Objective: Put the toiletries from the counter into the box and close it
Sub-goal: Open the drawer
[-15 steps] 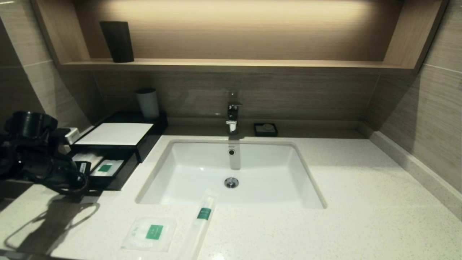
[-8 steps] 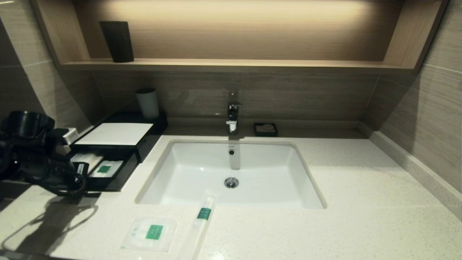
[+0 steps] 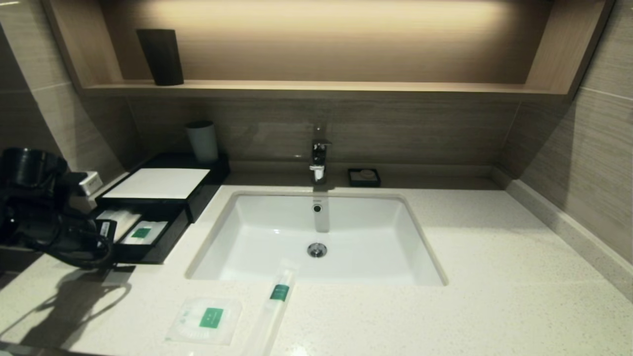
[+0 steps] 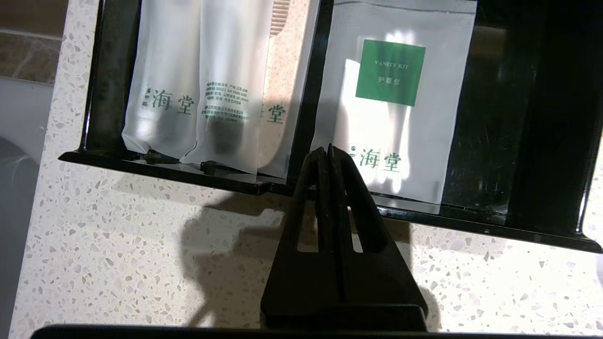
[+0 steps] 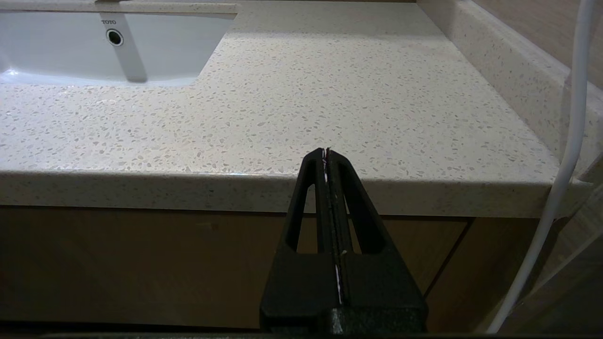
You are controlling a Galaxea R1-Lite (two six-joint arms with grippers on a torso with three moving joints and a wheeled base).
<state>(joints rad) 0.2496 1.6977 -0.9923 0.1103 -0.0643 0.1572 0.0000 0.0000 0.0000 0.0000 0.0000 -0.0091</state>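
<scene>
The flat square packet [image 3: 205,319] and the long slim packet [image 3: 274,306], both with green labels, lie on the counter [image 3: 494,277] in front of the basin [image 3: 316,232]. The black box [image 3: 158,184] with a white top stands at the left. Its drawer [image 3: 168,242] is pulled open and holds other packets [image 4: 391,108]. My left gripper [image 3: 106,232] is shut and empty. In the left wrist view its tips [image 4: 328,149] sit just over the drawer's front edge [image 4: 471,226]. My right gripper [image 5: 326,151] is shut and empty, low in front of the counter's front edge, out of the head view.
A tap [image 3: 319,158] and a small black soap dish [image 3: 364,177] stand behind the basin. A pale cup [image 3: 202,141] stands on the back of the box. A dark cup [image 3: 160,57] is on the wooden shelf. A white cable [image 5: 565,155] hangs beside my right gripper.
My left arm has drawn back a little to the left, away from the open drawer. The two packets on the counter have not moved.
</scene>
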